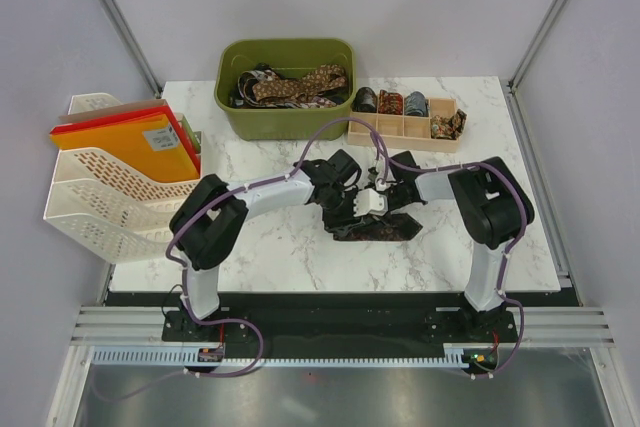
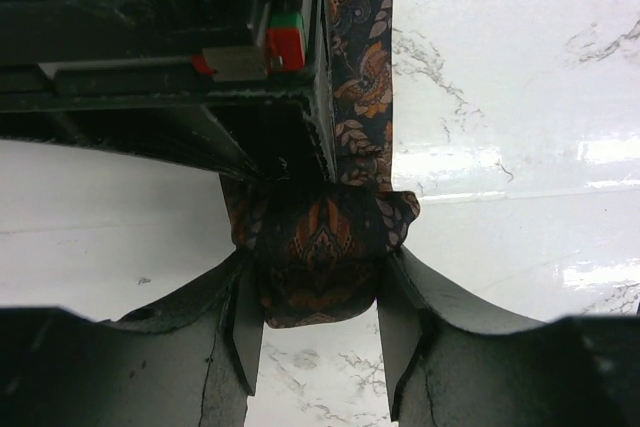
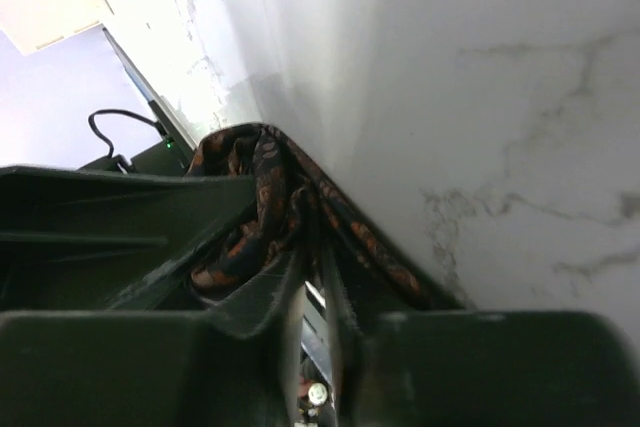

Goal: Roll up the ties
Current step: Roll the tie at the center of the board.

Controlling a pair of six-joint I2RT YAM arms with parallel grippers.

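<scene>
Overhead camera looks down; both wrist cameras closely face the same tie [image 2: 320,247].

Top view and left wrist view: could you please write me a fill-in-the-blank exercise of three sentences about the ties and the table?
1. The loose ties lie in a ___ bin.
2. The wooden tray with rolled ties stands on the bin's ___ side.
3. The left gripper grips the dark tie on a white ___ table.
Missing words: green; right; marble.

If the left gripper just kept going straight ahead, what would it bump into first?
The left gripper would meet the rolled end of the tie first; it sits between the fingers. Just beyond, the right gripper seems to block the way, though depth is unclear.
</scene>
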